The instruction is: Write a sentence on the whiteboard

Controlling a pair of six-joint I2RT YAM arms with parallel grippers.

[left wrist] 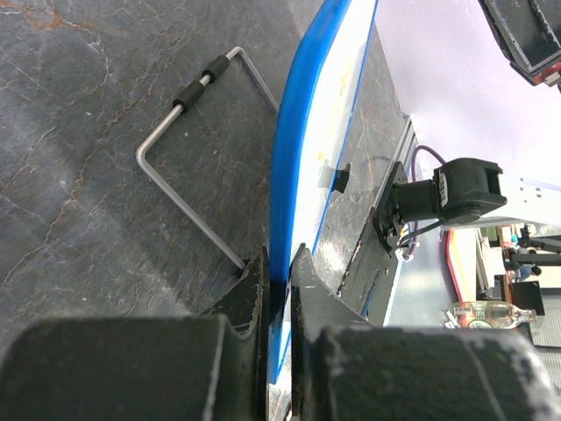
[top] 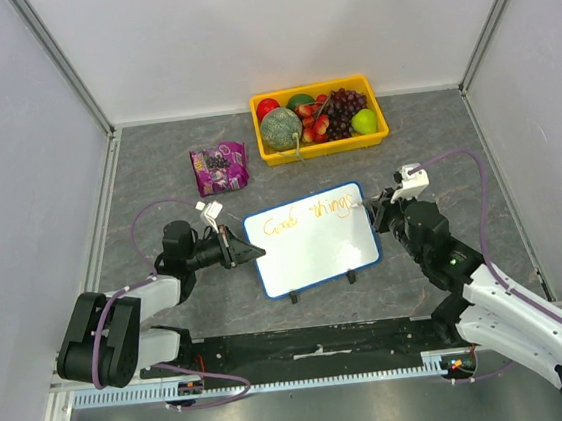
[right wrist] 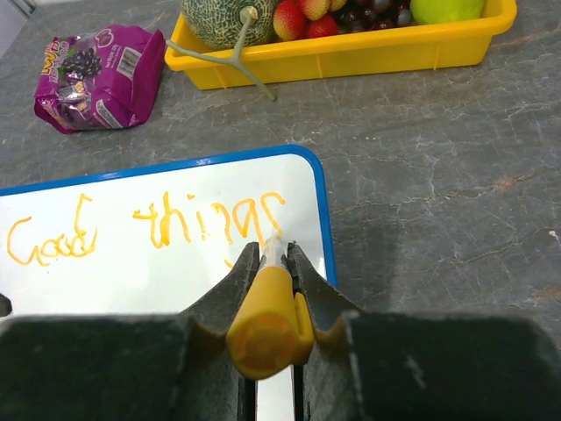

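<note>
The whiteboard (top: 316,252) stands tilted on its feet in the middle of the table, blue-rimmed. Orange writing (top: 314,214) on its top line reads "Good things"; it also shows in the right wrist view (right wrist: 149,226). My left gripper (top: 255,254) is shut on the board's left edge (left wrist: 282,254), one finger on each face. My right gripper (top: 373,207) is shut on an orange marker (right wrist: 267,311) at the board's upper right corner, its tip at the end of "things".
A yellow tray (top: 323,147) of fruit stands behind the board. A purple snack bag (top: 219,168) lies at the back left. The board's wire stand (left wrist: 175,149) shows in the left wrist view. Walls close the table on three sides.
</note>
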